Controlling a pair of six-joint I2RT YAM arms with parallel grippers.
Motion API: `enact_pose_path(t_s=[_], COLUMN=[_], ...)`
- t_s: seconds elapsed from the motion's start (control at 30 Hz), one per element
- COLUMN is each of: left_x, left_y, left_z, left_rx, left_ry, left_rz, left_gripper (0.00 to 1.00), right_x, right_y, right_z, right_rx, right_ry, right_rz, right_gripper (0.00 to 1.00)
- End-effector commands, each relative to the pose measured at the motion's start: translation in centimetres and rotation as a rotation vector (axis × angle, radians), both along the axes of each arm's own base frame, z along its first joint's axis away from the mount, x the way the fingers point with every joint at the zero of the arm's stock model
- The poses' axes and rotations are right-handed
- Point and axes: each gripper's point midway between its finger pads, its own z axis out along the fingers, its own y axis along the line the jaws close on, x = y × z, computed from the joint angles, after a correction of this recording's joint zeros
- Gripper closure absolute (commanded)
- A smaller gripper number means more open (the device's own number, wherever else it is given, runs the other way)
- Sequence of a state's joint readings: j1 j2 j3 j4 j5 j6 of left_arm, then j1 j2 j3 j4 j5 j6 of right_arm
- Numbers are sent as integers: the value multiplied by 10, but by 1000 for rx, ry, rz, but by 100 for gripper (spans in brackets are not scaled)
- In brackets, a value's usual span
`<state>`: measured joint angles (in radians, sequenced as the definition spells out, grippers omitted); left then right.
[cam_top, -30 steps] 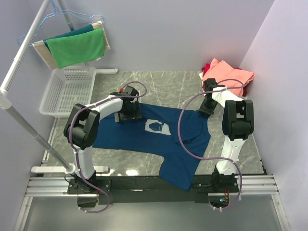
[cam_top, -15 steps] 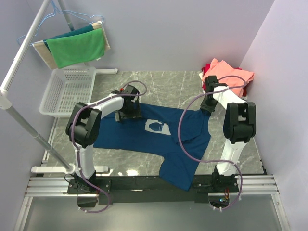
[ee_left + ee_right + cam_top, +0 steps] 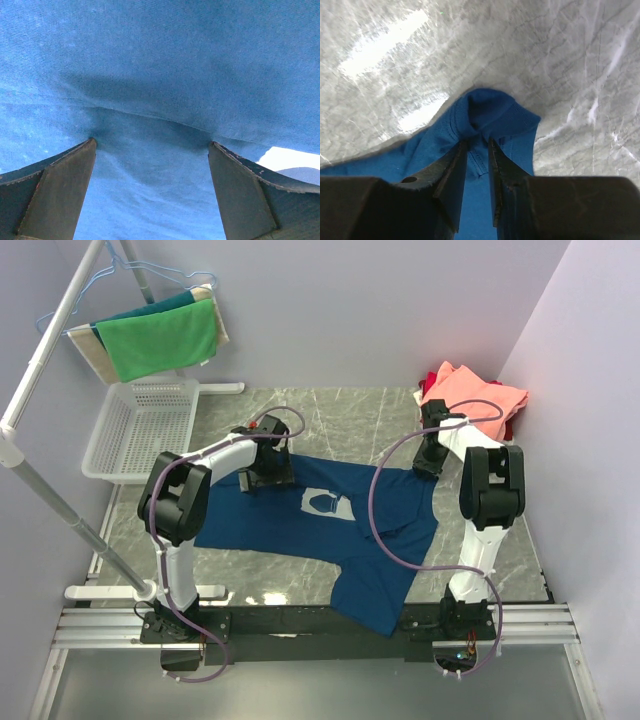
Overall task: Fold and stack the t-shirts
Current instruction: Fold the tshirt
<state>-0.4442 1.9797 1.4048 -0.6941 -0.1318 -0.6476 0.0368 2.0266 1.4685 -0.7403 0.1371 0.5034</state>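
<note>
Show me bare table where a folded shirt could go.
Bare marble: the far strip between white basket and salmon-pink stack, beyond the navy t-shirt; also the near-left patch. Crowded: far-right corner, where the right gripper meets the shirt.

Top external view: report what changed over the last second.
The right arm swayed its elbow rightward, then back left; the right end effector, slightly open at the navy t-shirt, barely moved. The left end effector, open on the shirt, the pink and red t-shirts and the green cloth stayed put.
</note>
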Motion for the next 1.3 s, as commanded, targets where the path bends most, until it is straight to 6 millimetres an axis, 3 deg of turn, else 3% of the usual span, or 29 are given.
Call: enact_pose_path(t_s=[0.0,0.13,0.53,0.7,0.8,0.93,0.97,1.0,1.1,1.13,1.2,1.23,1.27], left_x=[10,12,-9,-14,-15,-10,-9,-7,1,4,9,12,13], left_y=[3,12,57,67,69,65,64,63,56,54,45,40,34], left_z=[5,8,-24,-31,-32,-28,-26,-23,-10,-6,7,11,16], left_rx=[-8,9,112,129,124,101,95,88,50,36,-13,-36,-72], left_ry=[-21,-32,66,93,101,90,86,76,38,20,-17,-42,-53], left_rz=[34,61,156,175,177,164,156,154,134,128,95,82,55], left_gripper=[0,0,1,1,1,0,1,1,1,1,1,0,1], right_x=[7,7,27,43,62,73,73,72,67,66,58,55,52], right_y=[2,2,-26,-31,-27,-20,-17,-16,-11,-10,-10,-9,-7], right_z=[-2,-2,43,43,47,41,38,38,46,63,69,87,92], right_rx=[-3,-1,-130,-140,-123,-85,-72,-64,-42,-34,-31,-22,-16], right_ry=[-2,-1,-85,-88,-115,-96,-87,-86,-130,-176,-201,-243,-258], right_rz=[18,22,-38,-46,-35,-8,-5,-5,-5,-5,-13,-15,-17], right_gripper=[69,100,100,100,100,100,98,77,53,52,52,51,51])
